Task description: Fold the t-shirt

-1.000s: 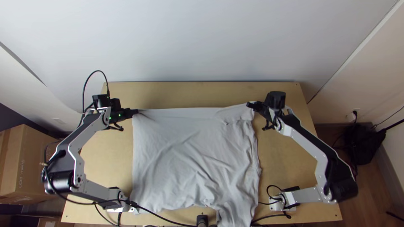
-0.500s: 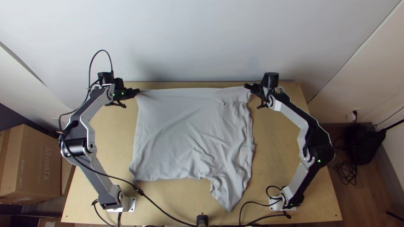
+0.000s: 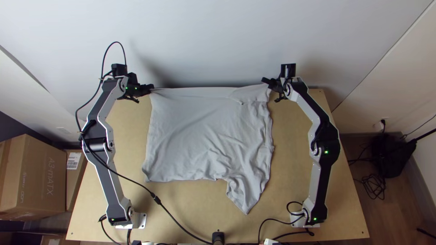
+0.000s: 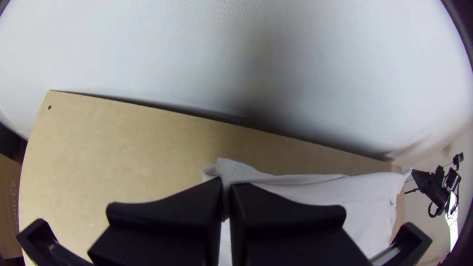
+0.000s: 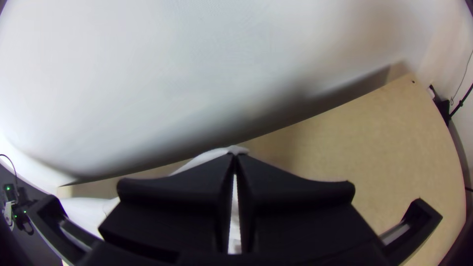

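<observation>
The light grey t-shirt (image 3: 206, 136) lies mostly spread over the table, its far edge pulled fairly straight between the two grippers, with a sleeve-like part pointing toward the near edge. At its far left corner the left gripper (image 3: 151, 88) is shut on the cloth; in the left wrist view a bunched bit of t-shirt (image 4: 236, 170) sticks out from the left gripper (image 4: 226, 184). The right gripper (image 3: 265, 82) holds the far right corner, where a small flap is turned over. In the right wrist view, white cloth (image 5: 209, 156) shows at the tips of the right gripper (image 5: 235, 156), pinched shut.
The wooden table (image 3: 181, 213) extends around the cloth. A pale wall (image 3: 204, 41) rises right behind its far edge. A black cable (image 3: 175, 221) runs over the near left part, and cardboard boxes (image 3: 34, 177) stand left of the table.
Both grippers have moved away from the table's near edge toward the wall, drawing the t-shirt along. Its near part, earlier at the near edge, now lies farther up the table. Both arms are more stretched out.
</observation>
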